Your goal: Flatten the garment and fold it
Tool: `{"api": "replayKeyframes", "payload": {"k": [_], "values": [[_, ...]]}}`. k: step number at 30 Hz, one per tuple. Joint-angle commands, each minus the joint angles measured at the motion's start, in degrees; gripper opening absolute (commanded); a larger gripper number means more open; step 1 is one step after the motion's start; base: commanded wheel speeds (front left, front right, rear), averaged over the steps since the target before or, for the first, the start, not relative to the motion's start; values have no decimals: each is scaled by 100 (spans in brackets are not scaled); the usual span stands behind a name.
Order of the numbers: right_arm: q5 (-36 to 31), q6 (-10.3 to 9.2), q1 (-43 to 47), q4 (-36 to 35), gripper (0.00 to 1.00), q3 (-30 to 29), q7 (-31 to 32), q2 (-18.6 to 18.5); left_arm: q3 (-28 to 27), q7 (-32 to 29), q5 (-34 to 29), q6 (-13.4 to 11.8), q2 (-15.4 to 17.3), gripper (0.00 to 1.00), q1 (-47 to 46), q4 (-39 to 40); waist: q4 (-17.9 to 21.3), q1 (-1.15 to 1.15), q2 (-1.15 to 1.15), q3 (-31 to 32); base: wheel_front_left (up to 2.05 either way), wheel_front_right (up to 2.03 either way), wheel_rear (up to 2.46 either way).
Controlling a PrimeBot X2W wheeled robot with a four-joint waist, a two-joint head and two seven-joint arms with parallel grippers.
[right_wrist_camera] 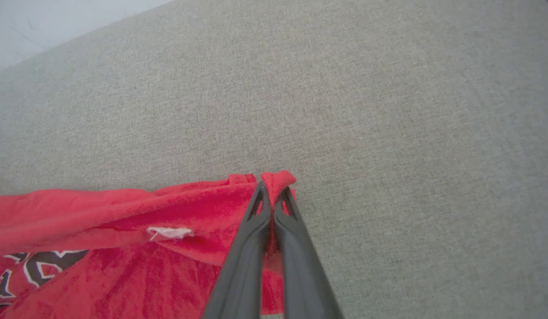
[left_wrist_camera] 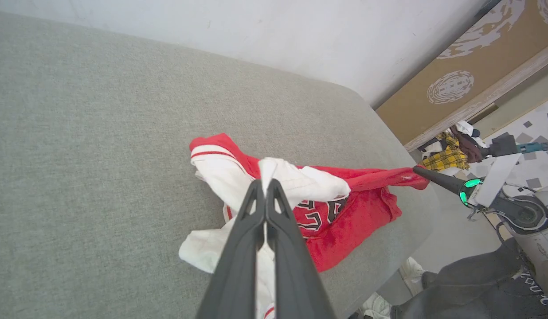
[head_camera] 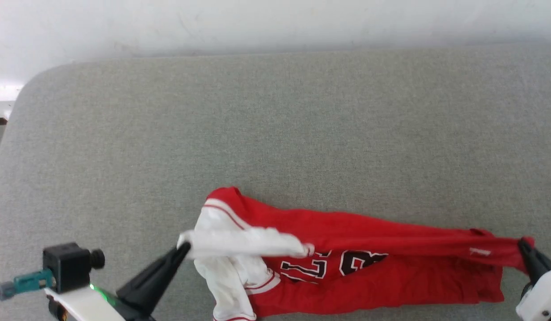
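Head view: we find the garment (head_camera: pixel 369 249) lying on the grey padded surface (head_camera: pixel 275 125), stretched lengthwise between the two sets of jaws, with its upper edge taut. The left gripper (head_camera: pixel 185 246) has its jaws pressed together on a bunched white sleeve (head_camera: pixel 244 240). The right gripper (head_camera: pixel 524 246) has its jaws pinched on the red corner at the opposite end. Black lettering (head_camera: pixel 329 265) shows on the slack cloth below the line from one grip to the other. Left wrist view: the left jaws meet at their tips with white sleeve fabric caught between them. The red body runs beyond the tips to the right gripper's jaws, which clamp the far red end. A person's dark trouser leg (left_wrist_camera: pixel 469 283) and white shoe (left_wrist_camera: pixel 411 269) show below that far gripper, and a yellow plaid cloth (left_wrist_camera: pixel 449 155) lies behind it. Right wrist view: the right jaws are closed on a folded red corner that protrudes just beyond their tips. A white label (right_wrist_camera: pixel 170 231) sits left of the jaws, and bare grey surface lies ahead and right of them.
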State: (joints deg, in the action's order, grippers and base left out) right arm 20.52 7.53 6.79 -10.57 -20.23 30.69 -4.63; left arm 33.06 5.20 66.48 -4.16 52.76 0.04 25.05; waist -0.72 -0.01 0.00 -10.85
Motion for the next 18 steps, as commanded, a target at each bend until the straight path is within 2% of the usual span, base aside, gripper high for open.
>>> {"api": "replayKeyframes", "payload": {"k": [1, 7, 18], "values": [[22, -4, 86, -2, 0, 11, 40, 9, 20, -36, 79, -20, 61, 0, 100, 45, -34, 1, 0, 60, 0, 0, 0], [-117, -4, 125, 124, 0, 169, 145, -10, 289, -299, 36, -51, -73, 0, 61, -185, -62, 1, 0, 64, 0, 0, 0], [-409, -4, -299, 615, 0, 416, 120, 4, 899, -638, -248, 220, -1173, 0, -773, -1639, -65, 1, 0, -93, 0, 0, 0]]}}
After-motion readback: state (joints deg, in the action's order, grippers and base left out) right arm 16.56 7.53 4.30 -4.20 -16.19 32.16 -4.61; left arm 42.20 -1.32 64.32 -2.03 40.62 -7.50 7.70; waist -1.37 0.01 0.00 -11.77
